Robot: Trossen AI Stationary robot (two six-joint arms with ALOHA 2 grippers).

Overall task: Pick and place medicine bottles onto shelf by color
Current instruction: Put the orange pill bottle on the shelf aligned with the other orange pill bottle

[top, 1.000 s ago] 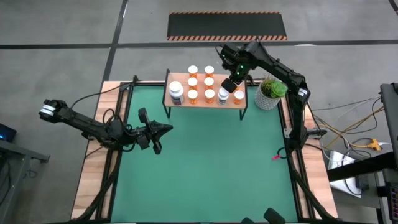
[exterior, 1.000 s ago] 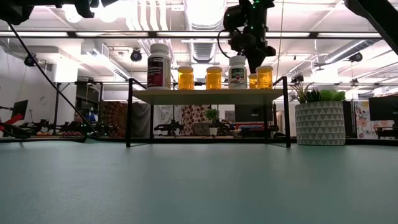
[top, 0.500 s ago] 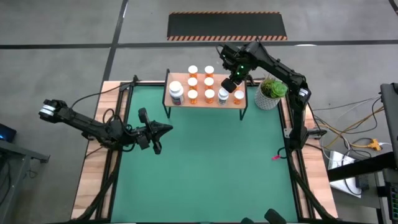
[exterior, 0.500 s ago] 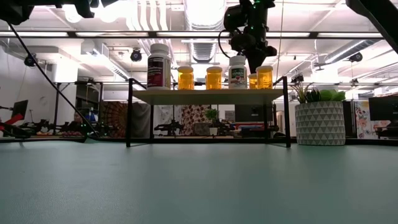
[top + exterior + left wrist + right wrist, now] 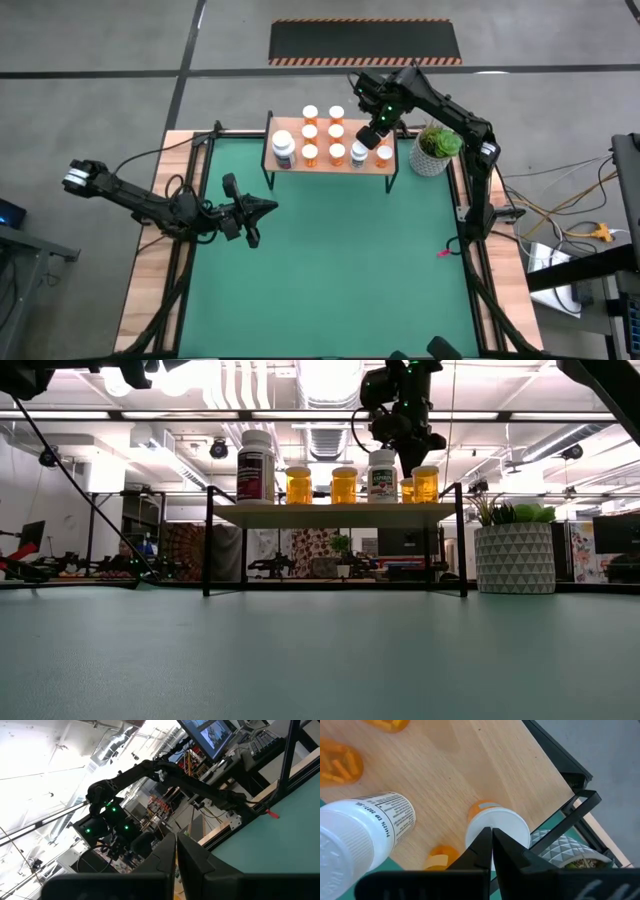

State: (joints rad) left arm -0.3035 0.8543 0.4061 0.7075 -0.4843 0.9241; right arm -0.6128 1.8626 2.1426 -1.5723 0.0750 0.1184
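Right gripper (image 5: 372, 135), jaws closed on nothing, hovers above the shelf's (image 5: 330, 163) right end over an orange bottle (image 5: 496, 826). Left gripper (image 5: 262, 208), also closed and empty, waits over the green mat (image 5: 330, 270). Medicine bottles (image 5: 310, 133) stand in rows on the shelf.

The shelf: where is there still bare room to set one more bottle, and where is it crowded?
The shelf has bare wood at its back corners and a thin strip along its front edge. The medicine bottles fill the middle and the front row, and the right gripper hangs above the right end. The green mat in front is bare.
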